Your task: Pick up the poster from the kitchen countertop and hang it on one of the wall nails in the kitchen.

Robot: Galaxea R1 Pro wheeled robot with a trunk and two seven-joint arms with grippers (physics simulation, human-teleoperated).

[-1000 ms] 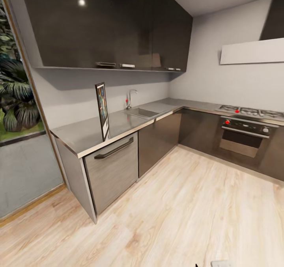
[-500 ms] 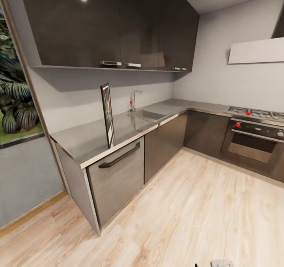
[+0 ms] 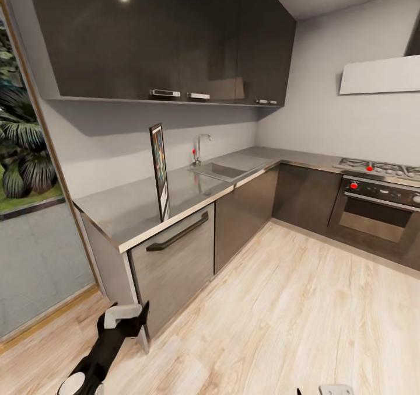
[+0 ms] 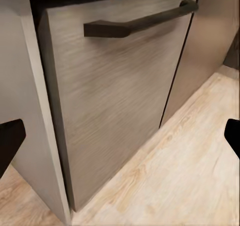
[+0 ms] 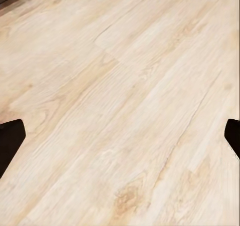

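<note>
A thin black-framed poster (image 3: 158, 170) is standing upright, edge-on, on the grey kitchen countertop (image 3: 128, 208), well above and beyond the left gripper (image 3: 129, 313). That gripper is hanging spread wide, empty, facing a dishwasher front (image 4: 115, 85). The right gripper (image 5: 120, 136) is also gaping wide over wooden floor (image 5: 130, 110).

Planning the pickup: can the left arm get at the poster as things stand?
Probably not yet. The left gripper hangs low, open, by the dishwasher front, below the countertop where the poster stands upright.
</note>
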